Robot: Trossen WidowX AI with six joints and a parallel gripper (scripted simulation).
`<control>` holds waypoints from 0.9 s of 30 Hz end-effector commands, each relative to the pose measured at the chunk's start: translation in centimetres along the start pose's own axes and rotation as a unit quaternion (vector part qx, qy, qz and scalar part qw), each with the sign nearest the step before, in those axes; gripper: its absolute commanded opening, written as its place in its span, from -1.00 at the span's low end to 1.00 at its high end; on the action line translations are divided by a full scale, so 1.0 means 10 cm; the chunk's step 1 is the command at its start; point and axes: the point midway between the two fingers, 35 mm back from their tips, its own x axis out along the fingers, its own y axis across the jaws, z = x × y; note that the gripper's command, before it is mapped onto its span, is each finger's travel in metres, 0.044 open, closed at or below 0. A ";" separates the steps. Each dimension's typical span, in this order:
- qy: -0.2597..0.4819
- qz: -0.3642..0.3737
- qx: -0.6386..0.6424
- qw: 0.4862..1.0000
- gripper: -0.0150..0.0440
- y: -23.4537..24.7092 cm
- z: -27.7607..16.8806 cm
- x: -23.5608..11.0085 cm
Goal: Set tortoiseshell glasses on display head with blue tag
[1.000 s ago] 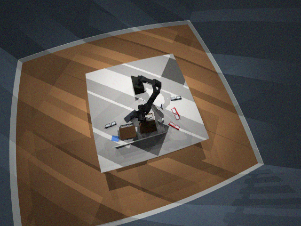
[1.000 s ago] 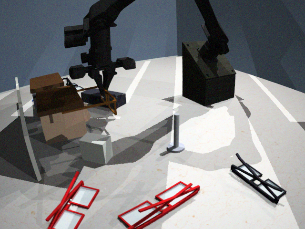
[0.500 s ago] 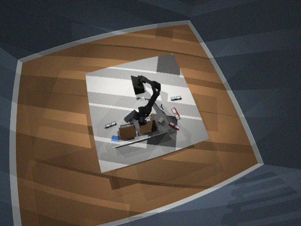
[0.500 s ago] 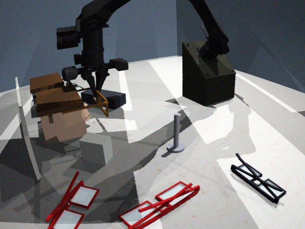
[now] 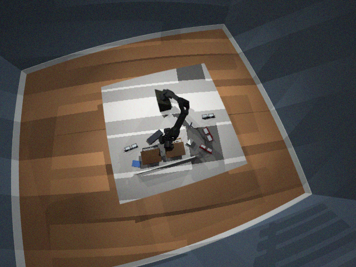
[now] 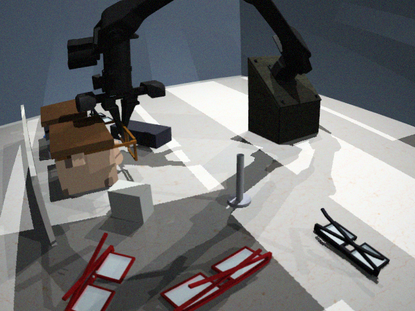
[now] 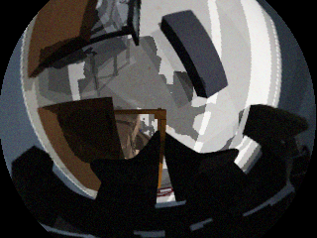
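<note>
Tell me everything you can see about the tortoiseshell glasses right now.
The tortoiseshell glasses have a thin amber-brown frame with rectangular rims, open, temples pointing toward the near head. The end effector is shut on the top of the front. The front hangs just ahead of the face at nose level, tilted slightly. The temples run back under the brown hair; whether they sit behind the ears is hidden.

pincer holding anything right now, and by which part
Yes: the pincer is shut on the tortoiseshell glasses, gripping the top of the front frame, in front of the near head.
</note>
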 end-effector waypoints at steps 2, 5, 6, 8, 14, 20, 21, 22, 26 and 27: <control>0.002 -0.001 0.003 1.000 -0.49 0.06 0.01 0.02; 0.002 -0.001 0.003 1.000 -0.49 0.07 0.01 0.02; 0.002 -0.001 0.003 1.000 -0.49 0.08 0.01 0.02; 0.002 -0.001 0.003 1.000 -0.49 0.08 0.01 0.02; 0.002 -0.001 0.003 1.000 -0.49 0.08 0.01 0.02; 0.002 -0.001 0.003 1.000 -0.49 0.08 0.01 0.04; 0.002 -0.001 0.003 1.000 -0.49 0.08 0.01 0.04; 0.002 -0.001 0.003 1.000 -0.49 0.08 0.01 0.04; 0.002 -0.001 0.003 1.000 -0.49 0.08 0.01 0.04; 0.002 -0.001 0.003 1.000 -0.49 0.08 0.01 0.04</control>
